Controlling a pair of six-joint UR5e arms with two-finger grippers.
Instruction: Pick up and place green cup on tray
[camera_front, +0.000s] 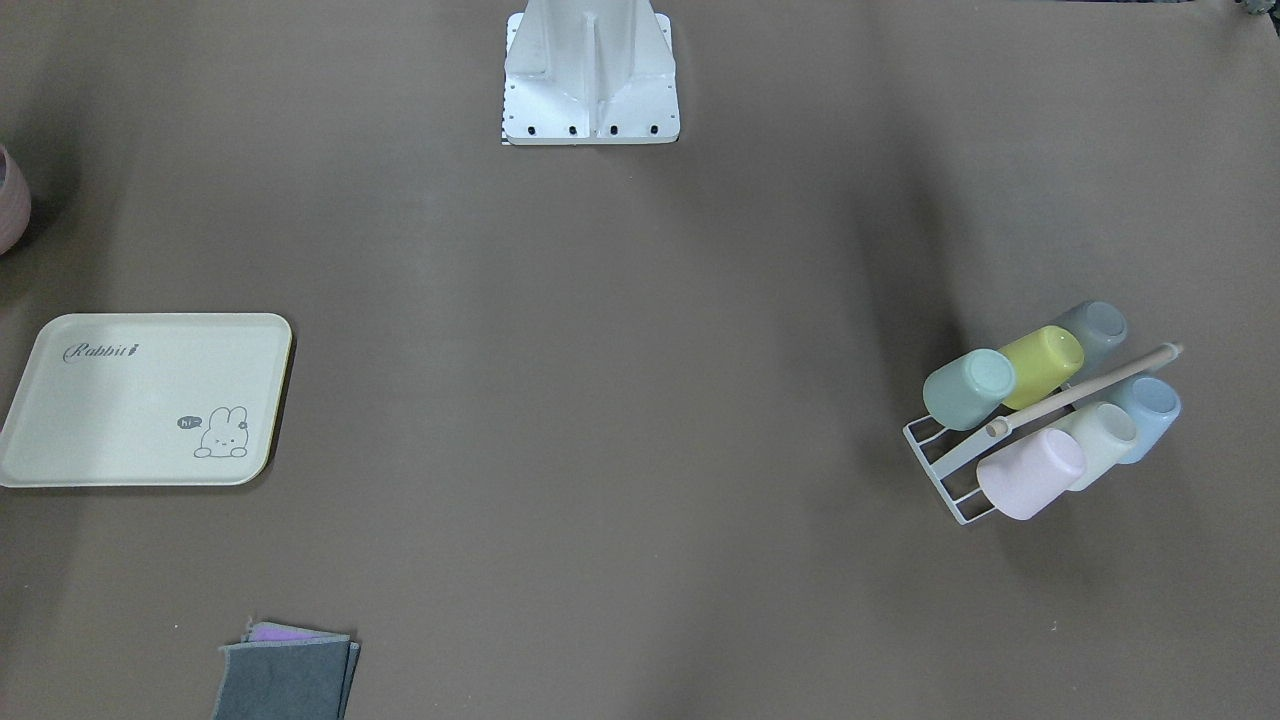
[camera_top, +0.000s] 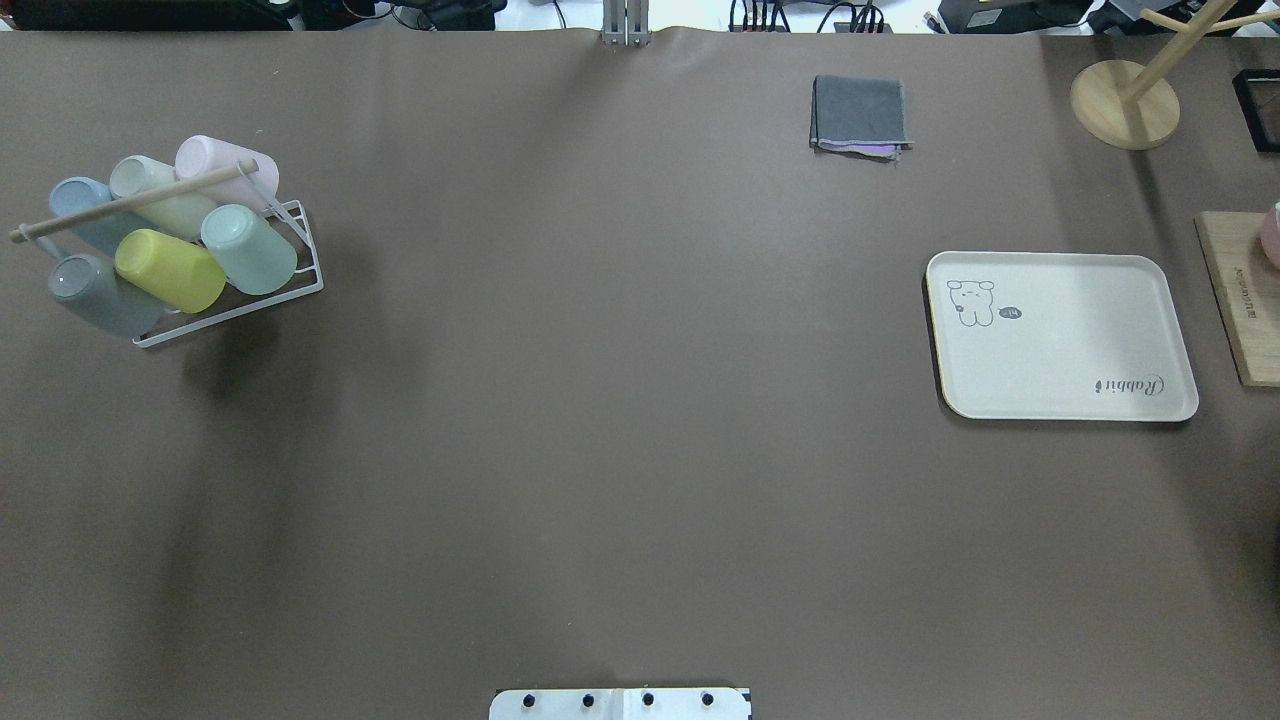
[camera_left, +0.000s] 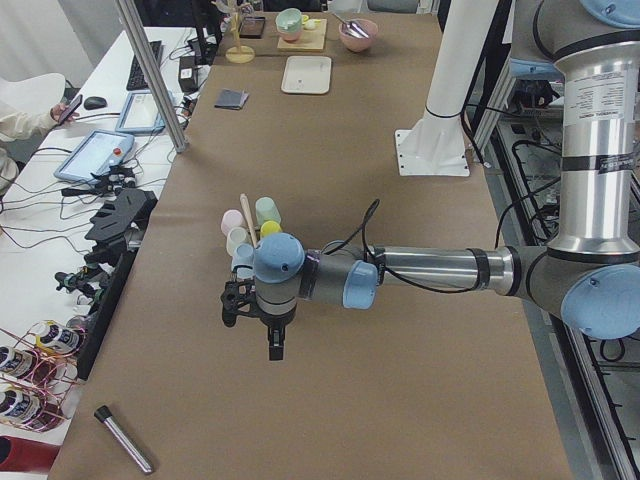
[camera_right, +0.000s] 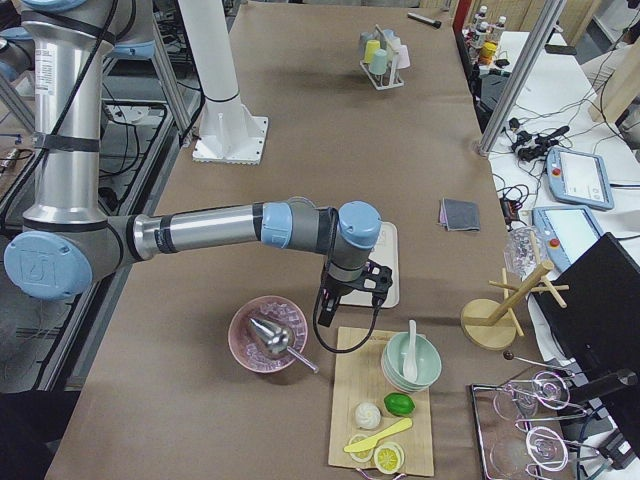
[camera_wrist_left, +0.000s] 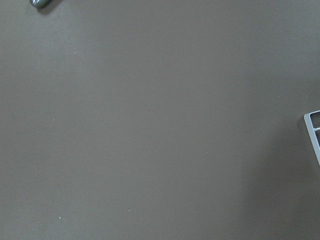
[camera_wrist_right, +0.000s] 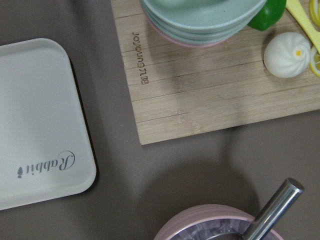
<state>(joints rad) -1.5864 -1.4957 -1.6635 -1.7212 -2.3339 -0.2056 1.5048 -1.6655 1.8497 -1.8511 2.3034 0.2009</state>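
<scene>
Left end effector (camera_left: 273, 340): side view only, jaw state untellable.
Right end effector (camera_right: 350, 296): same.
Pink bowl (camera_front: 10, 198): cut by front view's edge.
Rack (camera_wrist_left: 313, 131): one corner showing in left wrist view.
Tray (camera_wrist_right: 40, 125): cropped at right wrist view's left edge.

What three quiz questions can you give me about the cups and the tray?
1. True or false: a cup stands on the tray.
2. In the rack, which cup lies between the green cup and the grey cup? A pink, B yellow, C blue.
3. How many cups does the rack hold?
Key: 1 false; 2 B, the yellow cup; 3 six.
</scene>
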